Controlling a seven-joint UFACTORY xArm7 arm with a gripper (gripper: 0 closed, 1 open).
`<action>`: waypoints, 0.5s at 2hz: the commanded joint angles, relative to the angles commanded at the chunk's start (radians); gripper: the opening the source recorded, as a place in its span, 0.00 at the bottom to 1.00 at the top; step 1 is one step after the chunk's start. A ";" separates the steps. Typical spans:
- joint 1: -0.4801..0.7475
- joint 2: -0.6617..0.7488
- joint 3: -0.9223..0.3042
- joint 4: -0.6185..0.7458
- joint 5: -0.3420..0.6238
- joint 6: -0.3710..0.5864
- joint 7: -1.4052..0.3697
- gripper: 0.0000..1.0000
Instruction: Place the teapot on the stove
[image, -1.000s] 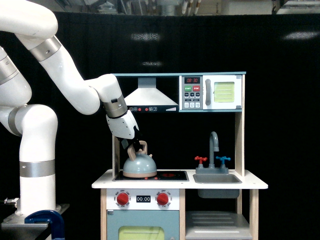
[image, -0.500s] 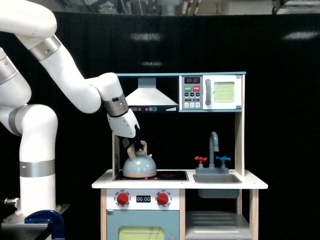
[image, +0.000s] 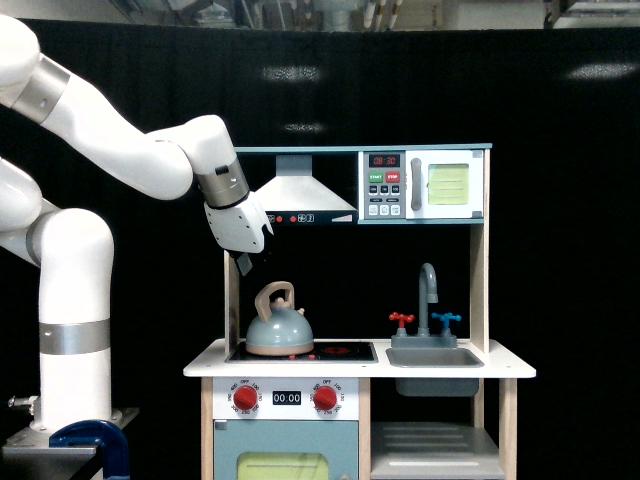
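Black curtain behind; squat pale blue-grey teapot (image: 279, 332) sits on the black stove (image: 340, 351) near the worktop's left edge. Gripper (image: 244, 262) holds nothing, its opening unclear; swinging low could topple it.

gripper (image: 245, 262): jaw state too small to tell | arm (image: 60, 200): cut off at left edge

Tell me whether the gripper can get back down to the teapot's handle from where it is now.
Probably yes. The gripper hangs above and to the exterior view's left of the teapot on the stove, with open space between; the hood sits higher, off that path.
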 joint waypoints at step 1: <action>-0.171 -0.215 -0.143 0.049 -0.146 0.320 -0.067 1.00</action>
